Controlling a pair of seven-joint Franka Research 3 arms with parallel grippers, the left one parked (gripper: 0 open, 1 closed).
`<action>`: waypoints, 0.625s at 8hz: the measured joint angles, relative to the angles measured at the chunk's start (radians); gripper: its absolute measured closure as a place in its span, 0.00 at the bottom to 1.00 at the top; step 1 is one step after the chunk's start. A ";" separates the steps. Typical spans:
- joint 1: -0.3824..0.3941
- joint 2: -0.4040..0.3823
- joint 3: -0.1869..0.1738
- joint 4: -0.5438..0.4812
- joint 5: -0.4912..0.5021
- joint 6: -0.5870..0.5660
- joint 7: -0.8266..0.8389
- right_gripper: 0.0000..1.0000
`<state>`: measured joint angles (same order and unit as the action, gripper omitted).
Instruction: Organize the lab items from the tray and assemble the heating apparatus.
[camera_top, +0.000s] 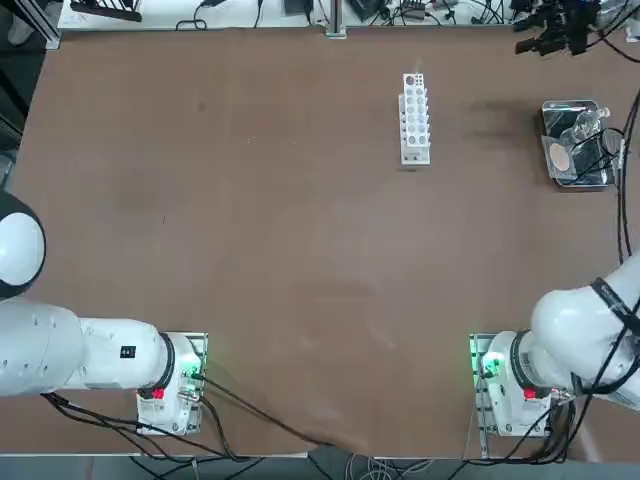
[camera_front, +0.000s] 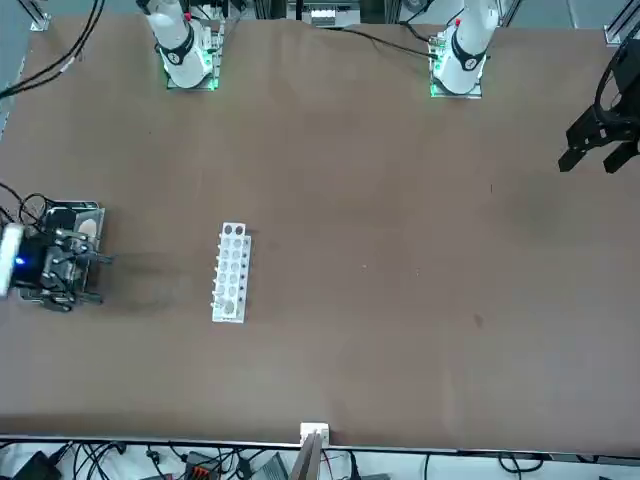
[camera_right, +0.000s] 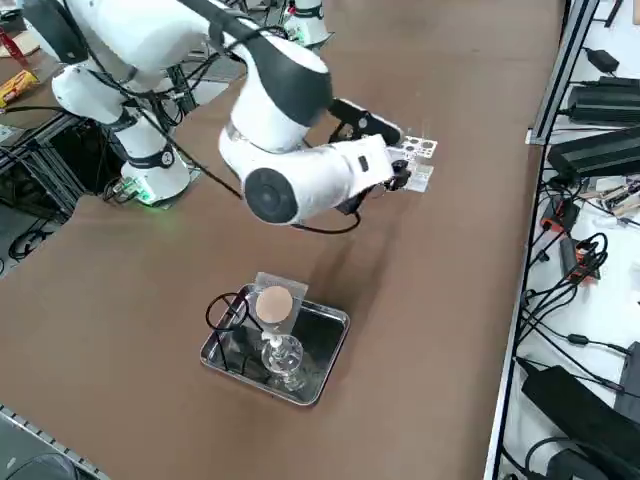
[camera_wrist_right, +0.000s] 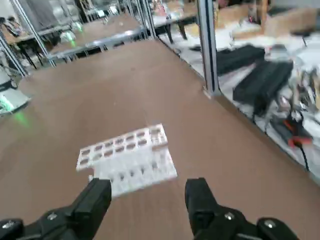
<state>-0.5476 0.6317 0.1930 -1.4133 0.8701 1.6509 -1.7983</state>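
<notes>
The right pincer (camera_wrist_right: 148, 200), fingers spread, faces a white tube rack (camera_wrist_right: 125, 159).

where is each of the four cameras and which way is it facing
Top: overhead, looking down; both arm bases at the bottom edge, white tube rack near the top just right of centre, metal tray far right.
Front: across the table, facing the robot; right tool over the tray.
Right side: raised, looking diagonally down; right arm above the tray.
Right wrist: on the arm, looking past its open tool at the rack.
Shared: the rack shows in all four; the tray in all but the wrist.
</notes>
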 joint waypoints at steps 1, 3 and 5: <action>-0.029 -0.019 -0.001 0.013 -0.088 0.003 0.064 0.09; -0.065 -0.038 -0.015 0.071 -0.275 0.009 0.237 0.08; -0.069 -0.051 -0.068 0.094 -0.414 0.025 0.387 0.06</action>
<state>-0.6164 0.5809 0.1251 -1.3192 0.4559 1.6761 -1.4108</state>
